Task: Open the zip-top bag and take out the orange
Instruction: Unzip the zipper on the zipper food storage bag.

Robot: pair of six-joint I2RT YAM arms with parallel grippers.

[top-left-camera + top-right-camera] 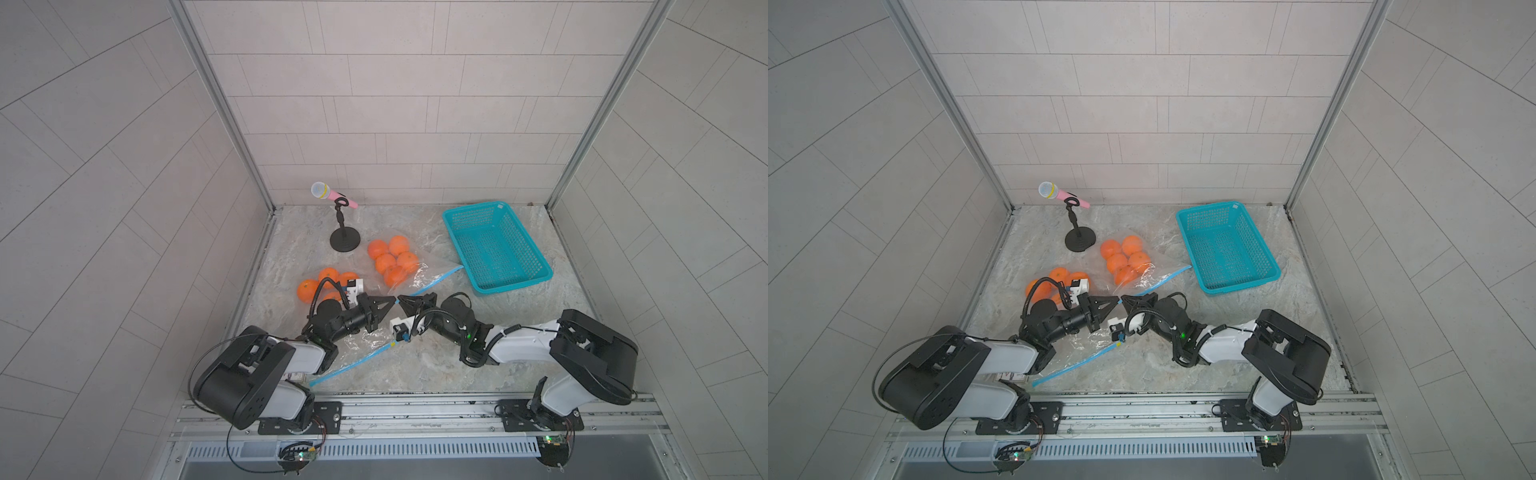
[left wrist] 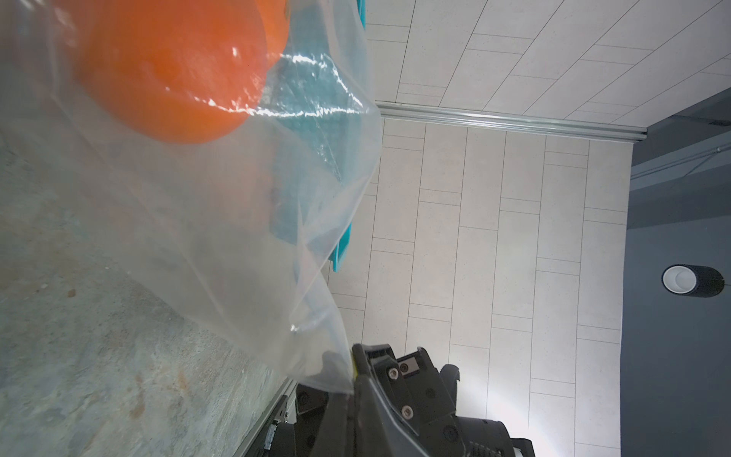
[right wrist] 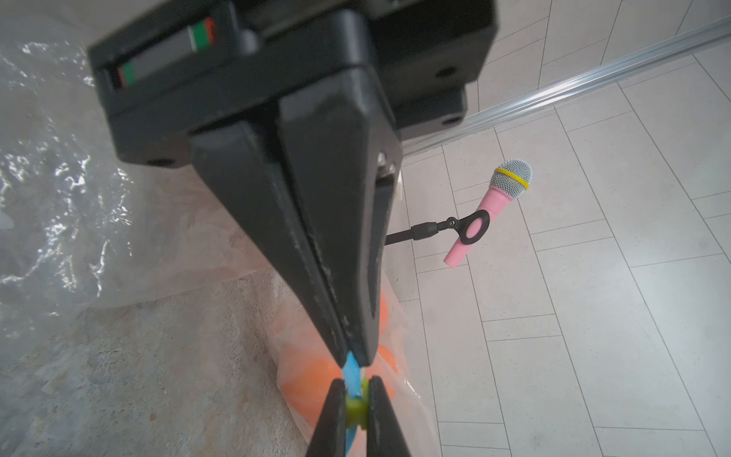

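My left jaws pinch the bag (image 1: 432, 259) by its blue zip strip (image 3: 351, 372) — my right jaws pinch the green slider (image 3: 356, 409), tip to tip. The oranges (image 1: 385, 262) sit inside, just past both.

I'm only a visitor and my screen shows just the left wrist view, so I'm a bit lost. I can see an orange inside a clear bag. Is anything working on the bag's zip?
Observer: Yes. The right wrist view shows the right gripper shut on the yellow-green slider of the zip.
Operator: Is that the only bag there?
Observer: No. In both top views a second bag, with its own oranges, lies partly under the left arm.
Operator: Anything else on the table?
Observer: A pink microphone sits on a black stand near the back wall.
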